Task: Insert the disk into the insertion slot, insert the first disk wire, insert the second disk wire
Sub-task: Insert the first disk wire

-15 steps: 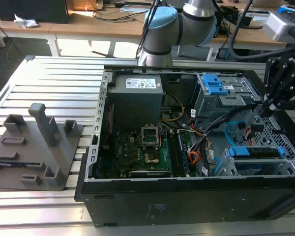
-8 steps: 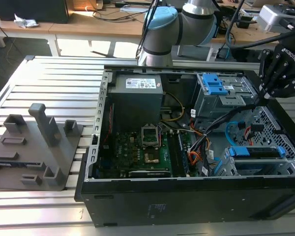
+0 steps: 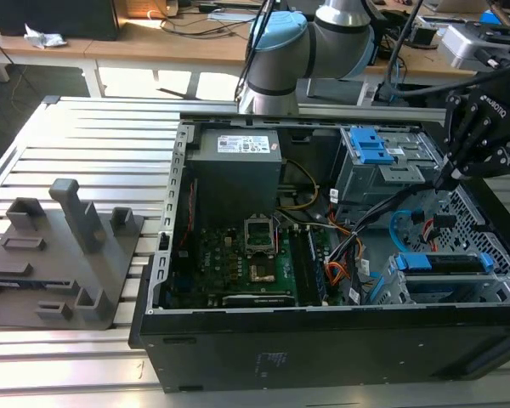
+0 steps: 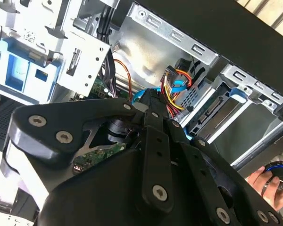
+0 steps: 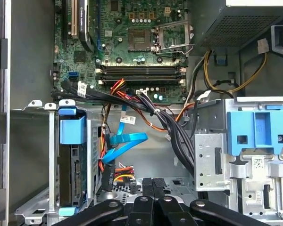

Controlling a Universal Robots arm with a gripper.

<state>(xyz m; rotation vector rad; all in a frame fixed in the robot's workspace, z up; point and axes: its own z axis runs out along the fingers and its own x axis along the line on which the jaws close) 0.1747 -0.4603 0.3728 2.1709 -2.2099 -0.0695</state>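
Observation:
The disk (image 5: 73,165), in its blue carrier, sits inside the insertion slot (image 5: 50,155), a low grey cage; the exterior view shows the disk (image 3: 442,263) and the insertion slot (image 3: 446,291) at the case's front right. The second disk wire (image 5: 128,141), light blue, loops beside the disk. The first disk wire (image 5: 119,172), red and orange with a black plug, hangs just beside the disk's connector edge. My gripper (image 5: 153,182) hovers over the case floor close to that plug, fingers together with nothing seen between them. The exterior view has the gripper (image 3: 449,180) above the second disk wire (image 3: 399,226).
A taller grey cage with a blue latch (image 5: 257,132) stands beside my gripper. The motherboard (image 3: 238,255) and power supply (image 3: 238,166) fill the case's left part. A grey fixture (image 3: 59,255) lies outside on the exterior view's left. A hand (image 4: 266,181) shows beyond the case edge.

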